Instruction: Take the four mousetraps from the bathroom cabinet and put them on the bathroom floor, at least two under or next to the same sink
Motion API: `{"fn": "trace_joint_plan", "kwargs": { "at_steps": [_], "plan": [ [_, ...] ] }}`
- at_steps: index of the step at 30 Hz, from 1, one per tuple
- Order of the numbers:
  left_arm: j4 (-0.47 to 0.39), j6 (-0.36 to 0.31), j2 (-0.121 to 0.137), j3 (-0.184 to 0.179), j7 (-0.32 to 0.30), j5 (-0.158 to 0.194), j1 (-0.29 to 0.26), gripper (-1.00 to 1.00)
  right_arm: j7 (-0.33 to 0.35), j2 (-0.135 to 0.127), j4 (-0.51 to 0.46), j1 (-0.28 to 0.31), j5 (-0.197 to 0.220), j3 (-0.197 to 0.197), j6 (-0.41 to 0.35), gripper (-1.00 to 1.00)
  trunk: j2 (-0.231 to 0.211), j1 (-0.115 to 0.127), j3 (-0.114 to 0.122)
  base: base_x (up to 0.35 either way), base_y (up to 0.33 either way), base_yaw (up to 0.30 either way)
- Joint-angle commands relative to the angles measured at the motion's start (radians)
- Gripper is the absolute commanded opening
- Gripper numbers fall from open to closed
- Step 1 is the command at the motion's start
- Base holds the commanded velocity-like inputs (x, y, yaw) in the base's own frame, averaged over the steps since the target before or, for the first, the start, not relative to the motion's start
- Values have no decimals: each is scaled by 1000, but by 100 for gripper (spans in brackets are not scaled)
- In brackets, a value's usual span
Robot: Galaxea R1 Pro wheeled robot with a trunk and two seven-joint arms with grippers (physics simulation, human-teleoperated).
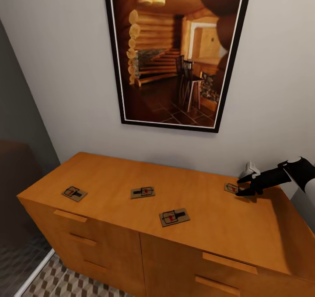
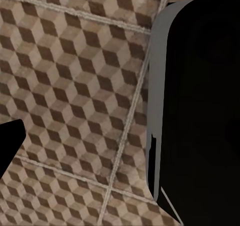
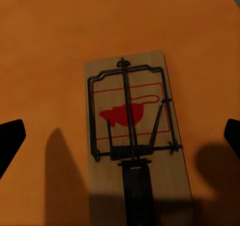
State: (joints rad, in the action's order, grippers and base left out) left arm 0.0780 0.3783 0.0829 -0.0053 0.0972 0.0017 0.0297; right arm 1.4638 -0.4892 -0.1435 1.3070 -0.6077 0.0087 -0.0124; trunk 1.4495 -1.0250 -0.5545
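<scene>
Hovering low over the orange-brown wooden cabinet (image 1: 131,179), the black right gripper (image 1: 243,187) has its jaws spread wide and empty above the far-right small tan wooden mousetrap (image 3: 135,131). 3 more mousetraps lie flat along the top: one at left (image 1: 74,193), one mid (image 1: 142,192), one nearer the front edge (image 1: 174,217). The left wrist view looks at cube-patterned floor tiles (image 2: 75,86); that gripper's jaws, cannot tell.

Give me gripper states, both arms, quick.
Left gripper: cannot tell; one fingertip over floor.
Right gripper: open, fingers either side of a mousetrap on the cabinet, not gripping.
</scene>
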Motion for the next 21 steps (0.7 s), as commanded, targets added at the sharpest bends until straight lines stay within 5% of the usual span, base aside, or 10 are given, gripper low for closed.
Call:
{"fn": "trace_joint_plan", "kwargs": {
  "at_steps": [1,21],
  "plan": [
    [2,5,0,-1,3,0,-1,100,3,0,-1,0,-1,0,-1,100,0,0,-2,0,0,0],
    [2,5,0,-1,3,0,-1,100,3,0,-1,0,-1,0,-1,100,0,0,-19,0,0,0]
  ]
}}
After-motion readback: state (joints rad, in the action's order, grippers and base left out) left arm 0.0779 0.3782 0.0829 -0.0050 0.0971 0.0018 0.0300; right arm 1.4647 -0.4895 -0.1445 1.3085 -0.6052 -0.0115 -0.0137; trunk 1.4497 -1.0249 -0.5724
